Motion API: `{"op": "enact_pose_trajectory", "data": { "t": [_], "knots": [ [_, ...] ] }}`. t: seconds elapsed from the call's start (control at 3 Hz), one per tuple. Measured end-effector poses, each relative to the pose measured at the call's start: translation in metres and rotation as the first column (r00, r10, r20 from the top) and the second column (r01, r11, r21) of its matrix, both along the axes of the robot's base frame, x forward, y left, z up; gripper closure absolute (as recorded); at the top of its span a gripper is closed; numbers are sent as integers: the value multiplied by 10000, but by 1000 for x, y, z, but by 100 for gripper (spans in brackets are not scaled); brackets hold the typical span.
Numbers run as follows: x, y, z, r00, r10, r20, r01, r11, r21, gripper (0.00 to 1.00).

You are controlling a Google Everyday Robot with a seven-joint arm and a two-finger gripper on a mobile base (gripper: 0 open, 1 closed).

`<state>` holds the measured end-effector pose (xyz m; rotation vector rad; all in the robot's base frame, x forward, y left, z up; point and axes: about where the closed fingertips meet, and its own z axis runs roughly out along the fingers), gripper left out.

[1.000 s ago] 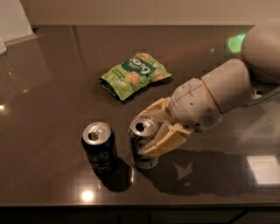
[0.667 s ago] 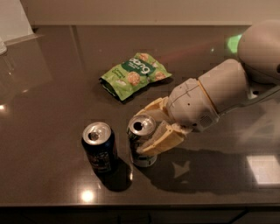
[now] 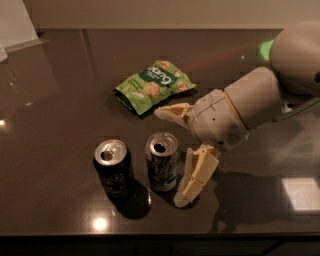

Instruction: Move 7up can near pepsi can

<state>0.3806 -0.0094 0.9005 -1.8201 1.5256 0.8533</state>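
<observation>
1. You're looking down on a dark brown, glossy table (image 3: 60, 100) that fills nearly the whole view.
2. Along the table's far edge you see a pale wall (image 3: 150, 12).
3. At the table's far left corner stands a pale panel (image 3: 15, 22).
4. On the table's right side, near its front edge, you'll spot a bright square reflection (image 3: 300, 194). A small round glint (image 3: 99, 223) sits front left.
5. A green glow (image 3: 266, 49) tints the table's far right.
6. The gripper (image 3: 170, 157) hangs over the table's front middle, fingers spread.
</observation>
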Motion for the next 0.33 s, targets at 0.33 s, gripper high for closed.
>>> {"op": "enact_pose_trajectory", "data": {
  "t": [0.33],
  "knots": [
    [0,0,0,10000,1,1,-1,10000,-1,0]
  ]
}}
